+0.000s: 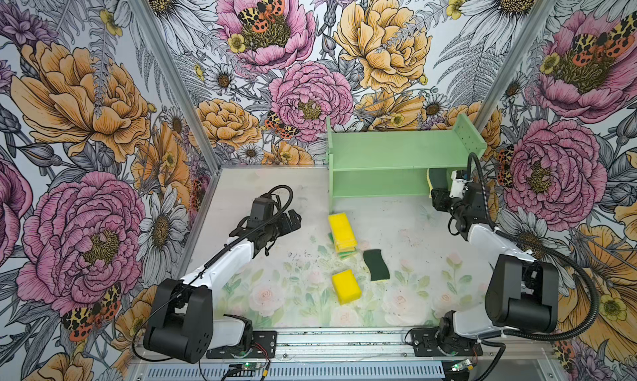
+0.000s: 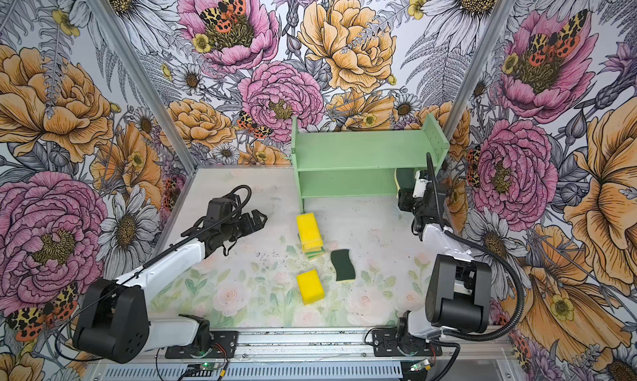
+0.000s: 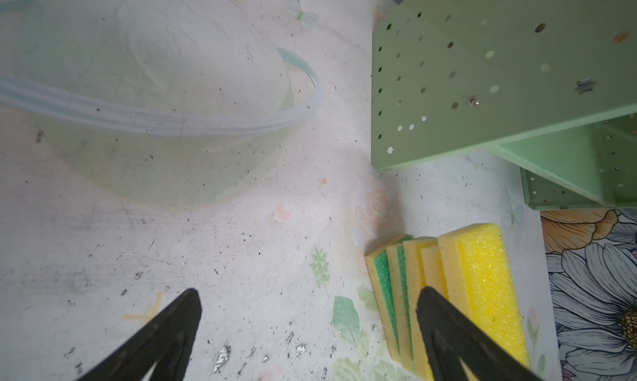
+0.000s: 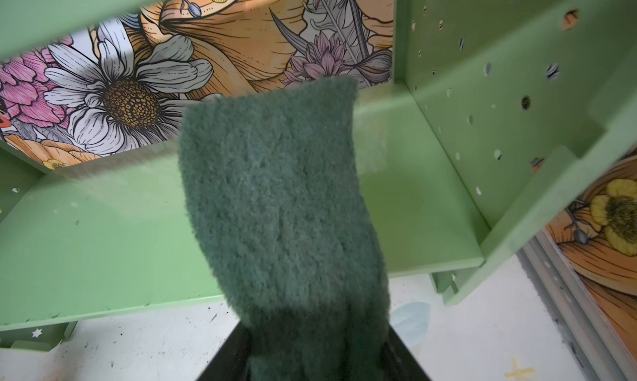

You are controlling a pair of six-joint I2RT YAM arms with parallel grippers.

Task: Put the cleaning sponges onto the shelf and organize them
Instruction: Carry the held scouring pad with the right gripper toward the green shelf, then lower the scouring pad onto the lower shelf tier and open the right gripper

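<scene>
Dark-green wavy sponge (image 4: 275,196) fills the right wrist view, clamped at its near end in the right hand (image 4: 312,357) and held out over the lower tier of the shelf (image 1: 396,148), close to its right end; whether it touches the board I cannot tell. Left hand (image 3: 310,310) hovers over the desk (image 1: 396,224), fingers apart and empty, beside a slumped stack of sponges (image 1: 341,231). Nearer the arm bases lie a plain yellow sponge (image 1: 345,286) and a second wavy sponge (image 1: 375,264).
</scene>
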